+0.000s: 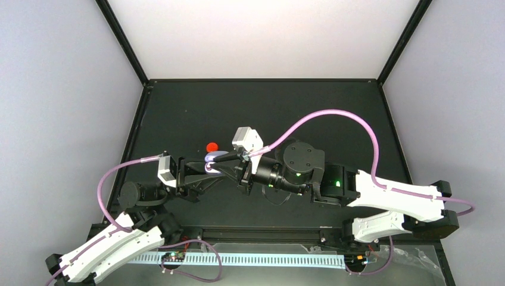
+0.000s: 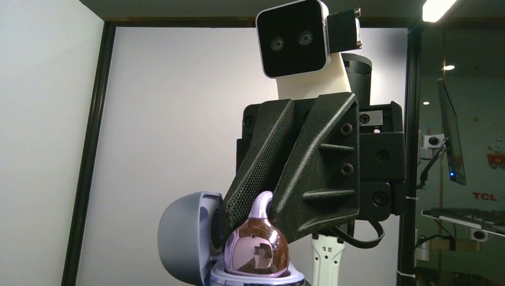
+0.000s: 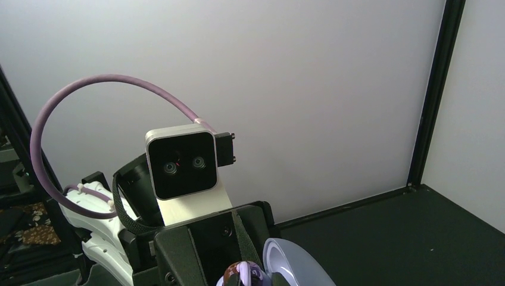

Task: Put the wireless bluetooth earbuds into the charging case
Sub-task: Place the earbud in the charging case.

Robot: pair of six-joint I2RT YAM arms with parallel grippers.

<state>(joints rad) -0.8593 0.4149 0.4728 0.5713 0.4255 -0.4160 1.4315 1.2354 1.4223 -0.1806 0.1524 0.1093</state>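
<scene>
My left gripper [image 1: 208, 168] is shut on the charging case [image 1: 211, 159] and holds it above the mat, lid open. In the left wrist view the case's rim [image 2: 256, 277] sits at the bottom edge, with the grey lid [image 2: 181, 238] swung up on the left. My right gripper [image 1: 230, 158] is shut on one earbud. Its fingers [image 2: 309, 173] pinch the lavender stem while the glossy purple body [image 2: 256, 249] rests in a well of the case. The earbud [image 3: 241, 275] and lid [image 3: 292, 262] also show in the right wrist view. The other earbud is not visible.
A small round red cap [image 1: 211, 146] lies on the black mat [image 1: 333, 113] just behind the grippers. Black frame posts and white walls enclose the mat. Purple cables arc over both arms.
</scene>
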